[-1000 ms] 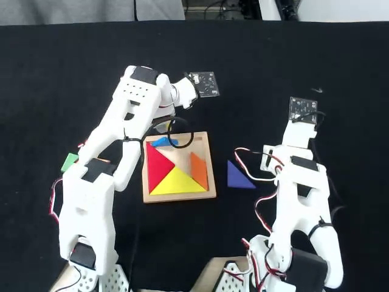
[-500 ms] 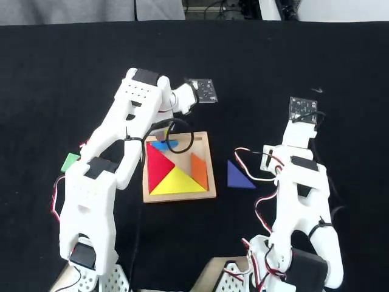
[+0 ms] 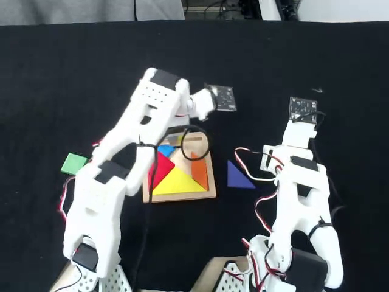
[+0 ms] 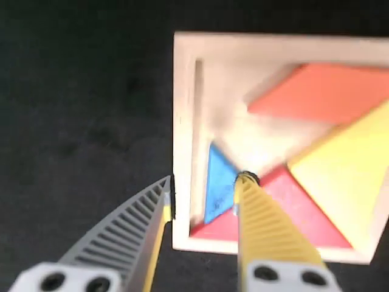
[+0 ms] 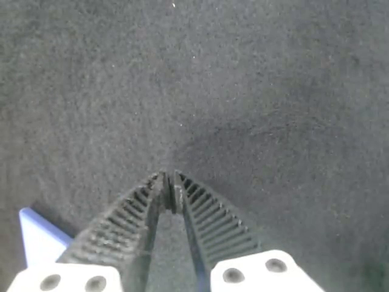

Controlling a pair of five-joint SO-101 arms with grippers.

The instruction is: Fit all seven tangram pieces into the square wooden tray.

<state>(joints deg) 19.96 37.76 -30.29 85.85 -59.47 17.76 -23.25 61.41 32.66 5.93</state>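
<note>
The square wooden tray [image 3: 208,193] lies mid-table and holds a red triangle [image 3: 159,171], a yellow triangle [image 3: 180,181], an orange piece [image 3: 199,170] and a small light blue piece [image 3: 165,149]. My left gripper [image 4: 206,180] hangs open over the tray's corner [image 4: 182,109]. Its grey finger [image 4: 146,222] is outside the wall, and its yellow finger [image 4: 261,222] is above the light blue piece [image 4: 216,182] and the red triangle [image 4: 292,210]. A dark blue triangle [image 3: 239,175] lies on the cloth right of the tray. A green square [image 3: 74,163] lies left of it. My right gripper [image 5: 167,179] is shut and empty above bare cloth, near the dark blue triangle [image 5: 36,240].
Black cloth covers the whole table. The left arm [image 3: 140,134] arches over the tray's left side and hides part of it. The right arm [image 3: 301,182] stands folded right of the dark blue triangle.
The left arm has swung to the right above the tray, uncovering more of the green square. The light blue piece stays in the tray. The right arm has not moved.
</note>
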